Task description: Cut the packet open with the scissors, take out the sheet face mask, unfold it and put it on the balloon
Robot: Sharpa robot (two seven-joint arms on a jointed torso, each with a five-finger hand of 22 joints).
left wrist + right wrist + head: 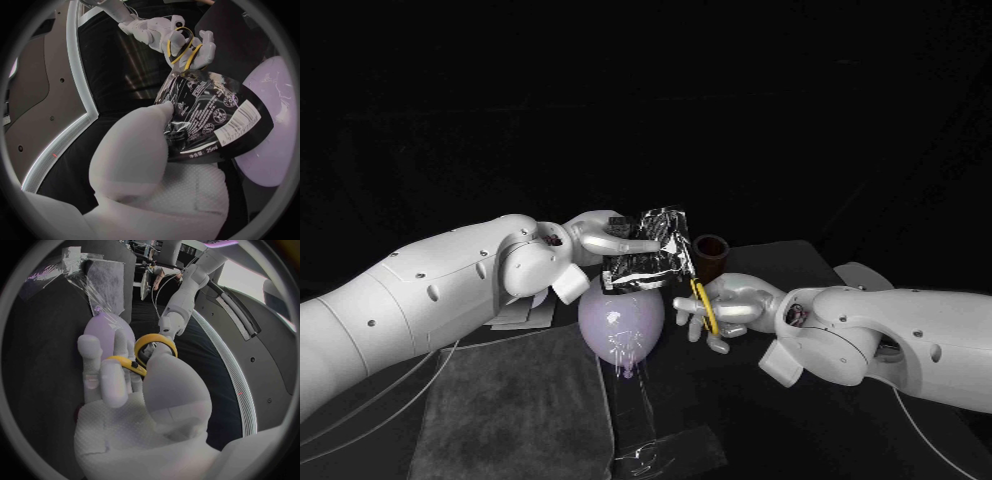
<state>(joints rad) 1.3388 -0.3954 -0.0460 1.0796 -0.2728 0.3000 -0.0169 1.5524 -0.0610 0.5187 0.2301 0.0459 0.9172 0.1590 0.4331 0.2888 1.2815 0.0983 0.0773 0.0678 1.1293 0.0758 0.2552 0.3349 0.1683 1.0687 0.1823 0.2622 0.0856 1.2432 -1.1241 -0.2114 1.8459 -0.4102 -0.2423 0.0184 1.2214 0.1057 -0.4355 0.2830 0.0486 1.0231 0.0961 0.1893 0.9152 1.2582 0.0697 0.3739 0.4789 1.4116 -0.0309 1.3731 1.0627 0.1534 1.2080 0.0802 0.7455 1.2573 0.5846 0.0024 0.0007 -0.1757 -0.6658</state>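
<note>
Left hand (606,238) pinches packet (655,250); right hand (740,300) grips scissors (704,305), blades at packet.

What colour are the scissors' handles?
Yellow; the scissors show best in the right wrist view.

Black table (783,435), dimly lit from the front. Flat black backdrop behind and above; cannot tell wall from curtain. Grey textured cloth (516,400) spread flat on the table's near left part. Clear plastic strip (643,440) lying just beside the cloth's right edge, crinkled and catching glints. Dark brown cylinder (714,252) standing upright toward the table's far side.
</note>
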